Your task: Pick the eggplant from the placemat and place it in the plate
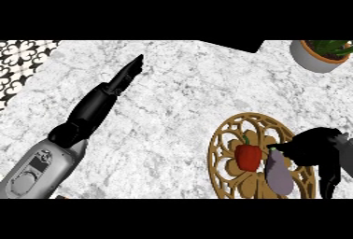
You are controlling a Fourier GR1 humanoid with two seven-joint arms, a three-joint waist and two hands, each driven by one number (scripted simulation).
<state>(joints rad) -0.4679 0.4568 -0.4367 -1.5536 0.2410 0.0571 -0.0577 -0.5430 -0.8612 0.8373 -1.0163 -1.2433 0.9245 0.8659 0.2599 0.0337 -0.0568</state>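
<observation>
A purple eggplant (pixel 279 173) lies on the round tan openwork placemat (pixel 231 135) at the lower right, next to a red bell pepper (pixel 248 157). My right hand (pixel 318 148) hovers at the eggplant's upper right side. Its fingers reach left to the stem end and its thumb hangs down, well to the right of the eggplant. It partly hides the placemat's right edge. My left hand (pixel 103 99) lies open on the left of the marble counter, fingers stretched toward the far side. No plate shows in this view.
A potted plant (pixel 322 53) stands at the far right corner. A dark object's edge (pixel 234 45) juts in at the top middle. Patterned black-and-white tiling (pixel 21 60) borders the counter at the upper left.
</observation>
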